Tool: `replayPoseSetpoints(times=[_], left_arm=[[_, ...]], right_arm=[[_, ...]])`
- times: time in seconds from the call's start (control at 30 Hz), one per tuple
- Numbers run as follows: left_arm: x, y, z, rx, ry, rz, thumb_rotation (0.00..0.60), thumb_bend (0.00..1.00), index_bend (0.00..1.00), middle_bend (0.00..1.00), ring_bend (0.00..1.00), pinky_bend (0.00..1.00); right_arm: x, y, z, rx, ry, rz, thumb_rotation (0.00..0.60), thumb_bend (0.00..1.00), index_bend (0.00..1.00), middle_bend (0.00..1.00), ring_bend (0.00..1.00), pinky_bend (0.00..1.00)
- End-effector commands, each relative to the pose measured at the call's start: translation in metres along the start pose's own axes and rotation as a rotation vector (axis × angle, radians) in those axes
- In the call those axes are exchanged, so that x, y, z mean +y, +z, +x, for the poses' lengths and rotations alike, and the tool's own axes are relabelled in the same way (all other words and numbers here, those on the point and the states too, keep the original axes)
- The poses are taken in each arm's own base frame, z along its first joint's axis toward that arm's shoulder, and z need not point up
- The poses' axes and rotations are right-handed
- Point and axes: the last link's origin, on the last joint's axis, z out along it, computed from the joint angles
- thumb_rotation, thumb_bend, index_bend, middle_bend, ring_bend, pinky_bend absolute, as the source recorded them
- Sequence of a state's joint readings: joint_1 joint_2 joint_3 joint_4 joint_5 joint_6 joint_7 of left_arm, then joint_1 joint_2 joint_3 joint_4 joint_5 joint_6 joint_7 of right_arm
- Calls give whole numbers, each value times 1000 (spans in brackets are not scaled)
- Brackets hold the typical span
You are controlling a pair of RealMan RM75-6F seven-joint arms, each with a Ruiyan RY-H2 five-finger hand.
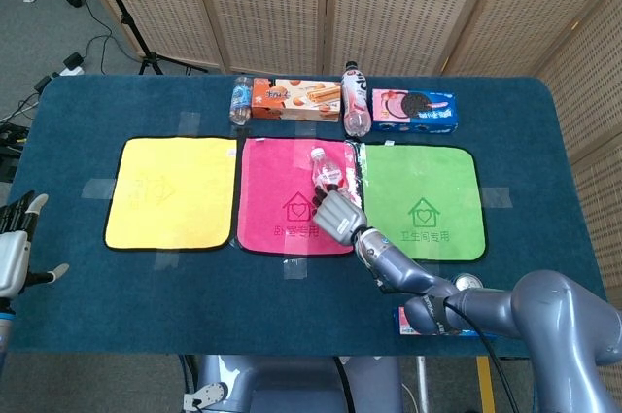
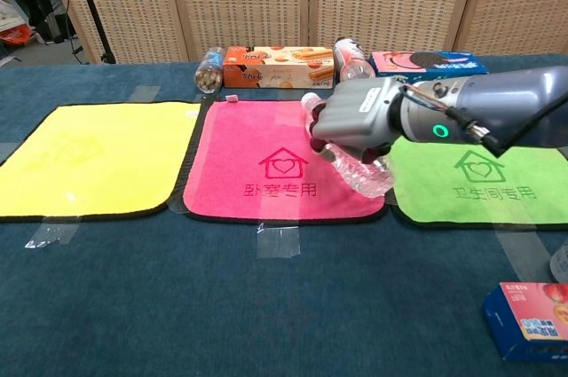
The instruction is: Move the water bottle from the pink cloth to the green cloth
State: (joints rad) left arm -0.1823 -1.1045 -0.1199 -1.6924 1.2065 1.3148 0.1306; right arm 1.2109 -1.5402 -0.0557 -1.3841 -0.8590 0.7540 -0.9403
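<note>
A clear water bottle [image 1: 324, 172] [image 2: 362, 176] with a white cap is tilted in the grip of my right hand [image 1: 338, 216] [image 2: 359, 120]. It hangs over the right edge of the pink cloth [image 1: 282, 189] [image 2: 248, 151], close to the seam with the green cloth [image 1: 428, 180] [image 2: 484, 200]. Its cap points back and left, and its base reaches toward the green cloth. Nothing lies on the green cloth. My left hand [image 1: 14, 253] hovers off the table's front left corner, fingers apart and holding nothing.
A yellow cloth [image 1: 170, 189] [image 2: 89, 155] lies left of the pink one. Along the back stand a lying bottle [image 1: 240, 99], an orange biscuit box [image 1: 296, 98], a second bottle [image 1: 356, 102] and a blue cookie box [image 1: 415, 112]. A blue packet [image 2: 530, 319] and a can [image 1: 460, 283] sit front right.
</note>
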Motion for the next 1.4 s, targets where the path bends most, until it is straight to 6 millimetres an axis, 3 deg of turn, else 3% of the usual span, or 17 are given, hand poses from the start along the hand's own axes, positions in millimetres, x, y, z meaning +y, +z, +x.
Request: replayPoseSetpoints(times=[0.03,0.67,0.87,1.1,1.4], left_arm=[[1,0,0,-3,1,-2,600,0,0,0,0,0],[4,-5,-2,-4,6,-24,600,0,0,0,0,0],[6,-7,-2,-2,7,-35,600,0,0,0,0,0],[6,-9,-1,3,4,-43,600,0,0,0,0,0],[6,-11,0,7,0,-50,600,0,0,0,0,0]], right_arm=[[8,-8,-10,-14,-28,-18,600,1000,345,223,123,258],[63,-50,-68,-167,-34,-169,600,1000,345,223,123,269],[68,-68,-80,-214,-46,-177,600,1000,346,224,123,269],[68,-79,-69,-153,-12,-178,600,1000,345,224,123,269],[79,-119,-19,121,123,-196,600,1000,345,213,111,269]])
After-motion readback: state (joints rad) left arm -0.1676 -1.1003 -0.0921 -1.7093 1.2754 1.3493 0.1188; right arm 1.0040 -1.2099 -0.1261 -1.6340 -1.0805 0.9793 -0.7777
